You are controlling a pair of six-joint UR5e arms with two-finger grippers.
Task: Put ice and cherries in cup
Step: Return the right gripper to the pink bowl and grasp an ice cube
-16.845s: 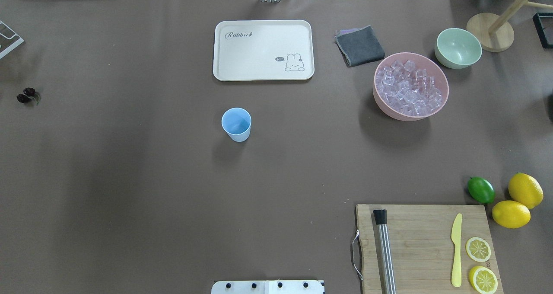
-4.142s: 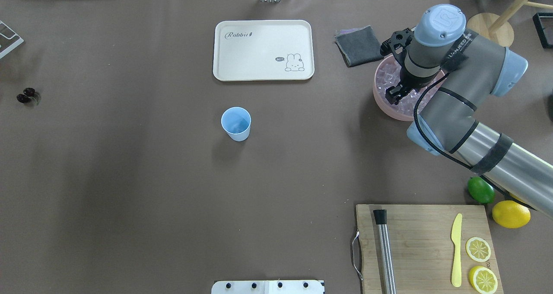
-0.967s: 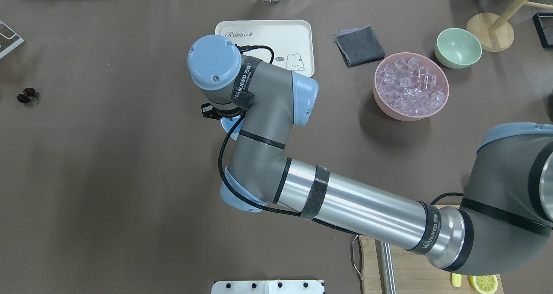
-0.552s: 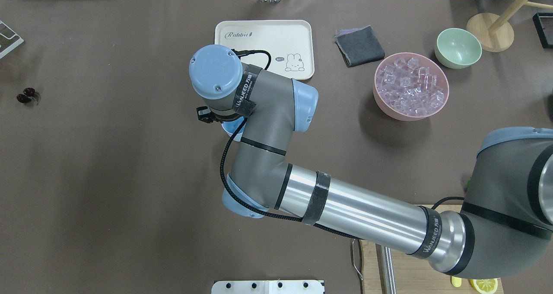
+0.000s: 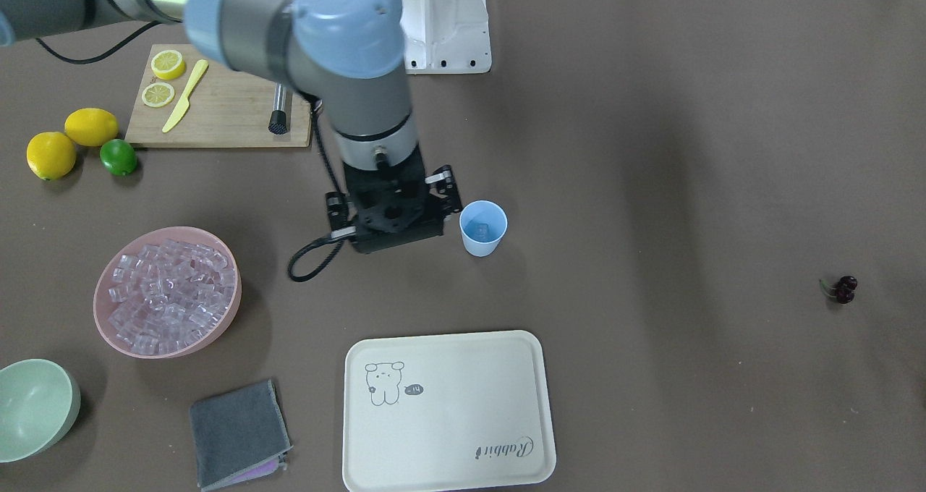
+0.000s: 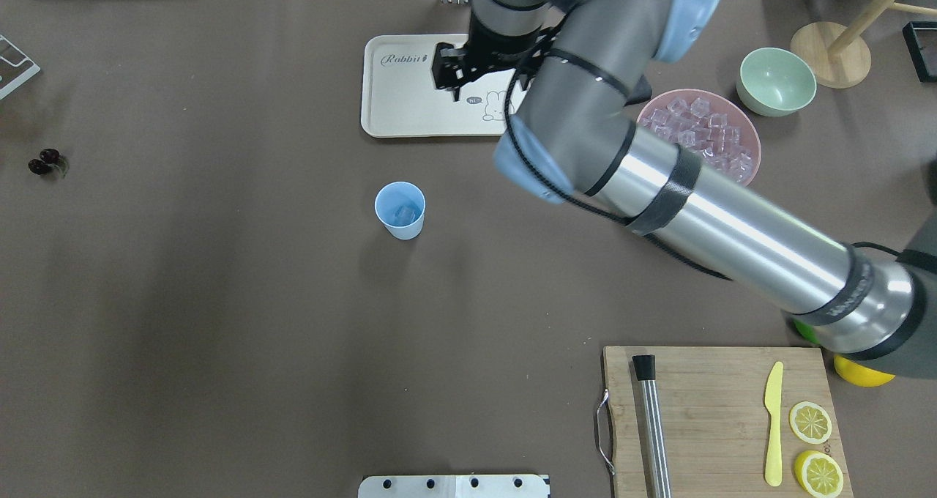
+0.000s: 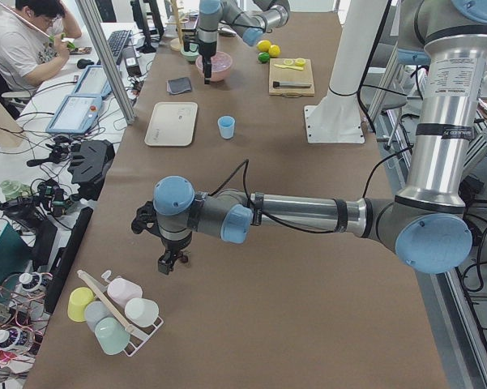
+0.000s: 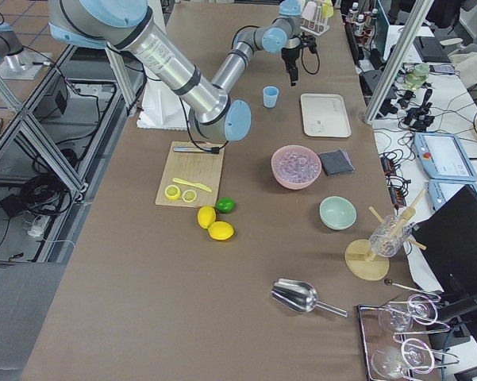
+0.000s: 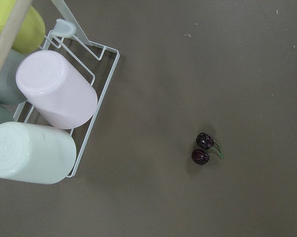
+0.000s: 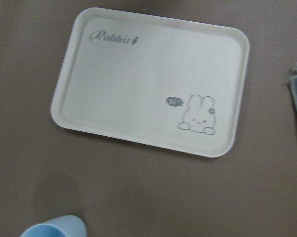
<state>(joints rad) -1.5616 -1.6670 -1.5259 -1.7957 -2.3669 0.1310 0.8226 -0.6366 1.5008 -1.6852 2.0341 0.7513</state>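
One small clear ice cube (image 6: 405, 212) lay inside the small light-blue plastic tumbler (image 6: 400, 228), which stood upright near the middle of the brown surface (image 6: 219, 300). Many more such cubes (image 5: 170, 293) filled the wide pink bowl (image 5: 168, 353) at the tumbler's three o'clock in the overhead view. The right arm's pincer (image 6: 449, 86) hung at the tumbler's one o'clock, above the cream rectangular tray (image 6: 402, 113), jaws apart and holding nothing. The pair of dark red cherries (image 6: 44, 161) lay on the surface far out at nine o'clock, well apart from the tumbler. The left arm's pincer (image 7: 172, 261) hung over that end, near a white wire rack of upturned cups (image 7: 113, 312); its jaws were apart.
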